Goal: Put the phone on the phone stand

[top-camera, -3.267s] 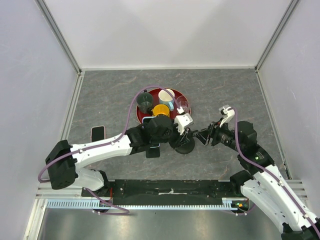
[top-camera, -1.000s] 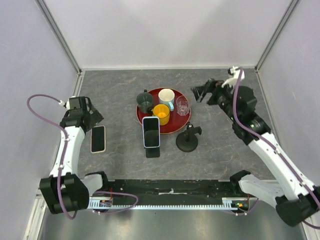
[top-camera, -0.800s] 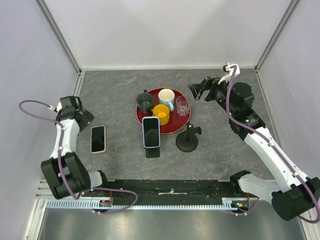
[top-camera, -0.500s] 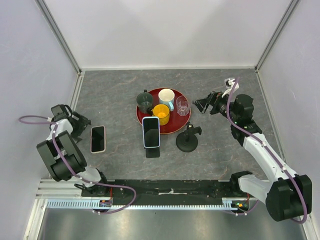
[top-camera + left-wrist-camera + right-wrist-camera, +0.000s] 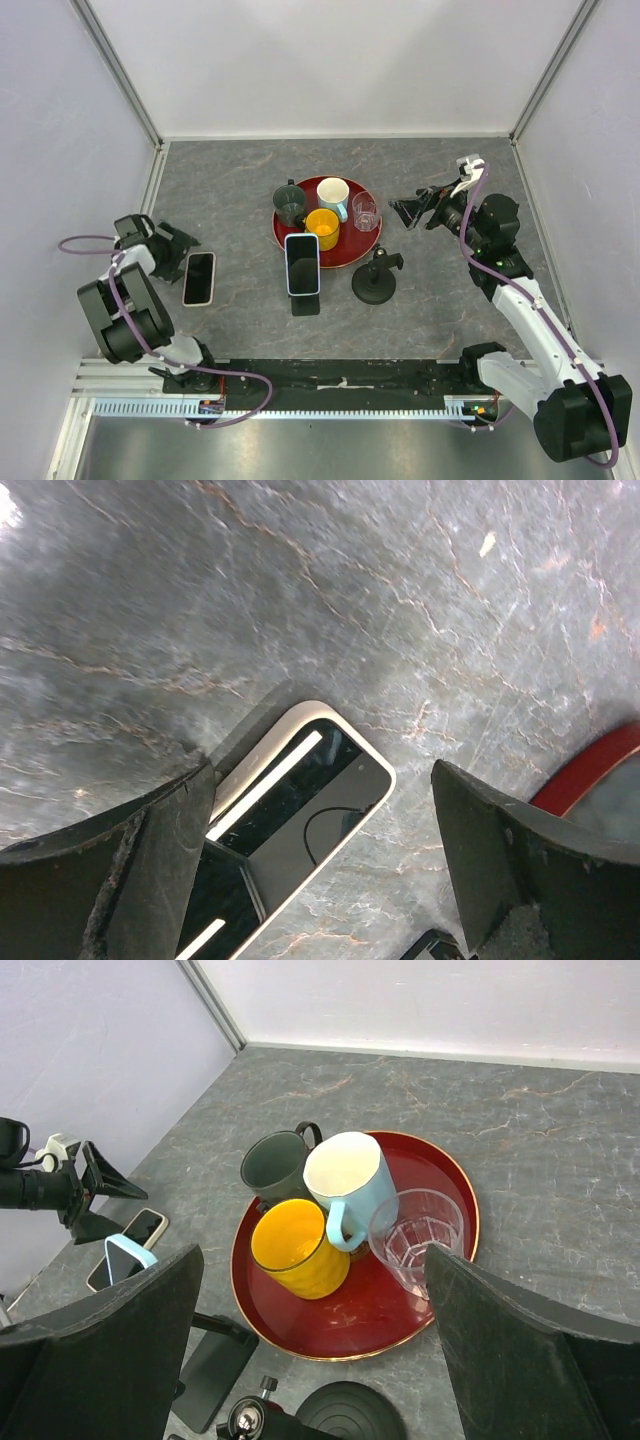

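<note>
Top external: phone (image 5: 302,264) leans on stand (image 5: 305,303). Left gripper (image 5: 176,249) spread, empty, just beside flat second phone (image 5: 198,278); right gripper (image 5: 408,211) likewise, well apart. Risk: stray arm sweep topples propped phone.

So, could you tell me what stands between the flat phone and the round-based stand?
In the top view, a blue-edged phone propped on a dark stand.

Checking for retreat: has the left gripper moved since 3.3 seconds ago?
Yes. From the red tray it went left; the left gripper is now by the flat phone.
</note>
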`<state>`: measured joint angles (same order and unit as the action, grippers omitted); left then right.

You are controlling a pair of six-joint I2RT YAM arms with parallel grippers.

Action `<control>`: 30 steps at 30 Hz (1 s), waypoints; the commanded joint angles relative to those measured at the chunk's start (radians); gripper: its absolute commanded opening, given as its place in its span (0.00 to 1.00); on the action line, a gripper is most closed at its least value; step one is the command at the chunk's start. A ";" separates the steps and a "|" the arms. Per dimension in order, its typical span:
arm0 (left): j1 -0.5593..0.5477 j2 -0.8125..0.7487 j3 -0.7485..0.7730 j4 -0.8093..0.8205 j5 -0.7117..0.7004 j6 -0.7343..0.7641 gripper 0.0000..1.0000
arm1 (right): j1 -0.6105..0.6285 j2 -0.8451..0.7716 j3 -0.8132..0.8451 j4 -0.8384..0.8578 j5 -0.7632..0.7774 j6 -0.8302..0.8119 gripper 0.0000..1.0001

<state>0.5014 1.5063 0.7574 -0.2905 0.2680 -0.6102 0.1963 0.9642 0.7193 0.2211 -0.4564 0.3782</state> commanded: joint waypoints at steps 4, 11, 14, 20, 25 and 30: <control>-0.133 -0.070 -0.092 -0.048 0.031 -0.068 0.96 | -0.008 0.008 0.009 0.044 -0.002 -0.015 0.98; -0.187 -0.221 -0.064 -0.177 -0.172 -0.031 0.97 | -0.006 0.024 0.008 0.049 -0.002 -0.015 0.98; -0.187 -0.267 -0.012 -0.271 -0.323 -0.019 1.00 | -0.008 0.024 0.006 0.052 -0.004 -0.013 0.98; -0.185 -0.256 -0.047 -0.291 -0.205 -0.078 1.00 | -0.009 0.021 0.005 0.055 -0.008 -0.013 0.98; -0.185 -0.280 -0.125 -0.276 -0.164 -0.155 1.00 | -0.011 0.007 0.002 0.050 -0.004 -0.018 0.98; -0.185 -0.357 -0.206 -0.251 -0.130 -0.206 1.00 | -0.009 0.010 0.000 0.052 0.001 -0.021 0.98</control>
<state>0.3130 1.2240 0.5995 -0.5522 0.0921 -0.7265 0.1921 0.9890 0.7193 0.2260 -0.4549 0.3759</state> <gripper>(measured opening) 0.994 0.982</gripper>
